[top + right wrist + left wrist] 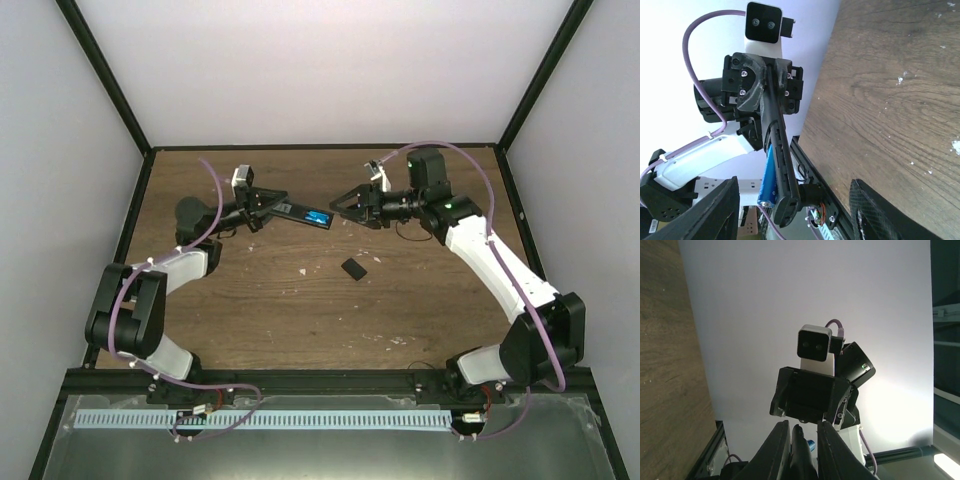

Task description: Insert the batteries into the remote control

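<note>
My left gripper (275, 206) is shut on one end of the remote control (305, 213), a slim black bar held level above the table and pointing right. Blue batteries (320, 217) lie in its bay near the free end. In the right wrist view the remote (776, 135) runs toward the camera with the blue batteries (768, 175) along its left side. My right gripper (337, 203) is open and empty, facing the remote's free end, its fingers (715, 210) spread wide on either side. In the left wrist view the remote (802, 455) sits between my fingers (777, 450).
A short black cover piece (352, 268) lies on the brown wooden table (300, 310), below and slightly right of the two grippers. Black frame posts and white walls stand around the table. A metal rail (300, 380) runs along the near edge.
</note>
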